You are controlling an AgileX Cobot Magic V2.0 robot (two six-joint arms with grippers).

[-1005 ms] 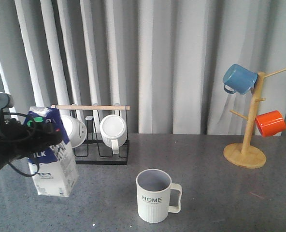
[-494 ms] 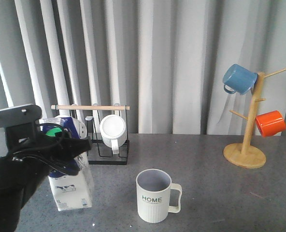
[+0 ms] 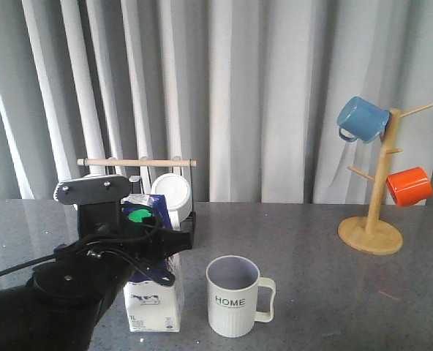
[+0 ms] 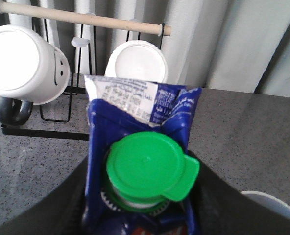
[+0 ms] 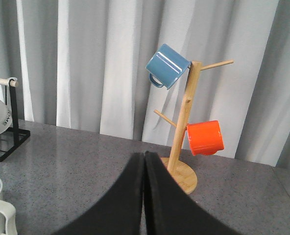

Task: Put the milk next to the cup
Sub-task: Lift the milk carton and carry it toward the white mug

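I see my left tool (image 3: 147, 245) pinching the milk (image 3: 155, 303) near its green cap (image 4: 147, 169); the carton is upright, just left of the cup (image 3: 235, 296), with a narrow gap between them. Whether its base touches the tabletop (image 3: 311, 248) I cannot tell. Behind stands the black rack (image 3: 183, 230) with white mugs. Right of the cup the tabletop is open up to the wooden mug tree (image 3: 374, 219). My right tool (image 5: 145, 196) has its fingers pressed together, holding nothing.
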